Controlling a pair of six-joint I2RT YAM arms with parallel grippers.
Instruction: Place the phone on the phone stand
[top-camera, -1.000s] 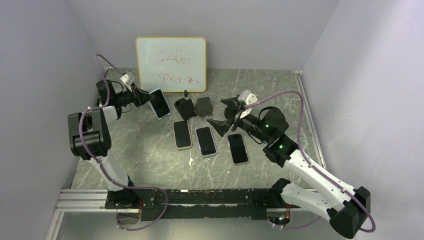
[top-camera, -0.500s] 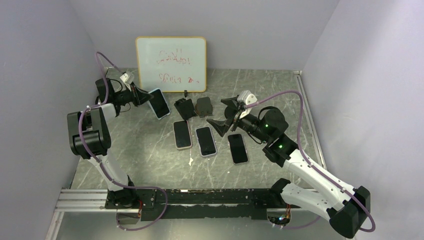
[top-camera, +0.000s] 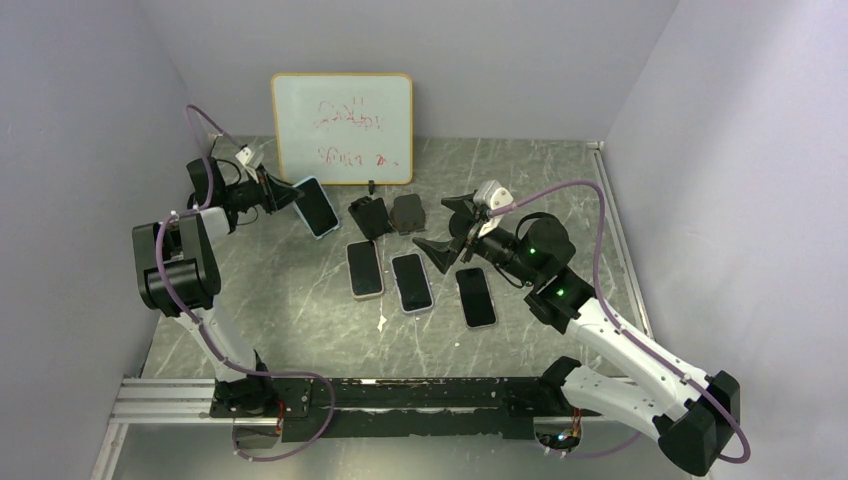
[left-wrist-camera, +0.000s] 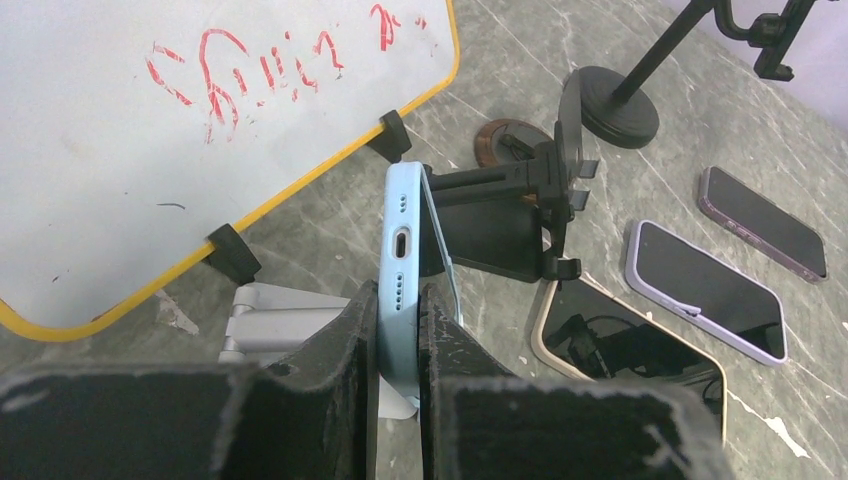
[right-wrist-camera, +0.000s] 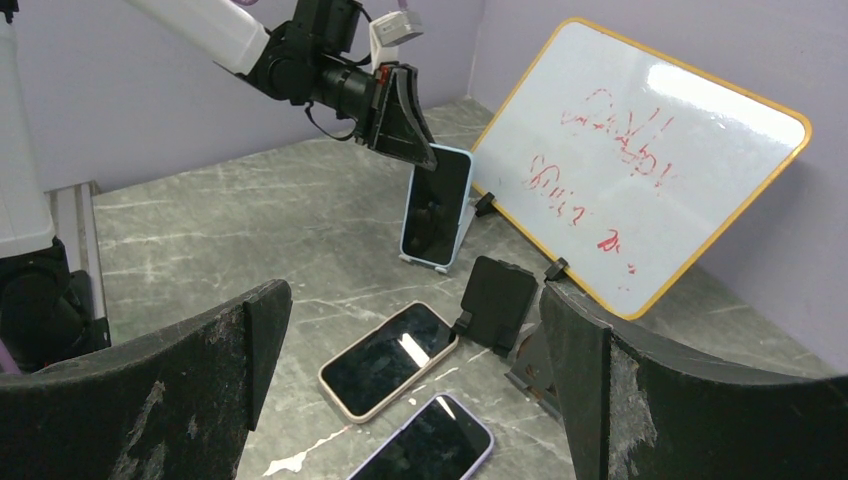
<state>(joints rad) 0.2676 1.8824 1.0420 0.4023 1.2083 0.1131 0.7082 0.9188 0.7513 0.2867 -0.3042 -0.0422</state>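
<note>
My left gripper (top-camera: 288, 193) is shut on the top edge of a light blue phone (top-camera: 318, 207), which stands tilted on a silver stand (left-wrist-camera: 275, 317) in front of the whiteboard. In the left wrist view the phone's edge (left-wrist-camera: 403, 262) sits pinched between my fingers (left-wrist-camera: 350, 340). The right wrist view shows the phone (right-wrist-camera: 436, 204) resting on the stand's lip. My right gripper (top-camera: 448, 228) is open and empty, above the table by the black stands. A black phone stand (top-camera: 368, 216) and a brown one (top-camera: 407, 212) stand empty.
Three phones lie flat: a beige-cased one (top-camera: 365, 269), a lilac one (top-camera: 411, 281), a dark one (top-camera: 476, 297). A whiteboard (top-camera: 342, 128) leans at the back wall. A round-based pole stand (left-wrist-camera: 620, 110) shows in the left wrist view.
The left arm has shifted slightly left and back while still holding the blue phone. The right arm has not moved.
</note>
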